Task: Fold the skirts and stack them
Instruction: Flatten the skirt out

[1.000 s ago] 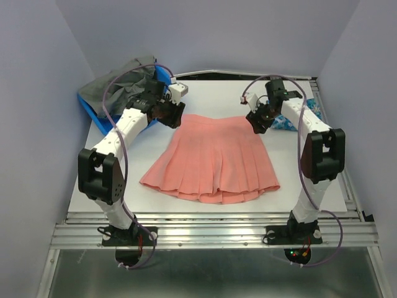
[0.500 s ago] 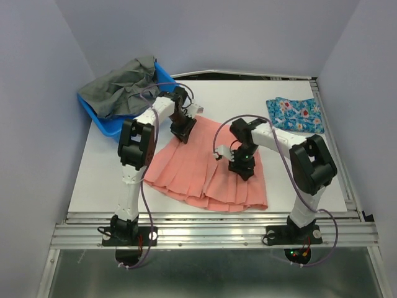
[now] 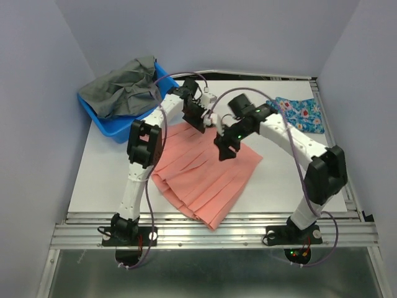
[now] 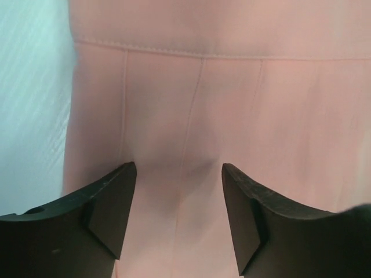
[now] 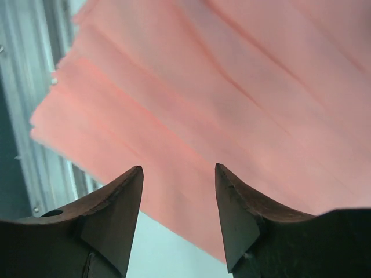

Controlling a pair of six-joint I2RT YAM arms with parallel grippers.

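The salmon-pink pleated skirt [image 3: 205, 174] lies flat mid-table, turned so its hem points to the near edge. My left gripper [image 3: 197, 118] hovers over its far end. In the left wrist view it [image 4: 178, 174] is open, with the waistband seam and pleats of the pink skirt [image 4: 232, 104] below and nothing between the fingers. My right gripper [image 3: 224, 151] hangs over the skirt's right part. It [image 5: 178, 174] is open above the pink skirt's [image 5: 232, 87] edge, gripping nothing. The blue flowered skirt [image 3: 298, 115] lies folded at the back right.
A blue plastic basket [image 3: 102, 124] holding grey cloth [image 3: 124, 84] stands at the back left. The metal rail [image 3: 211, 226] runs along the near table edge and shows as the rail [image 5: 23, 116] at the left of the right wrist view. White tabletop [image 3: 298, 180] lies right of the skirt.
The pink skirt went from a wide fan to a narrower shape turned toward the near edge. Both grippers moved inward over its far half. The left jaws narrowed, then widened again.
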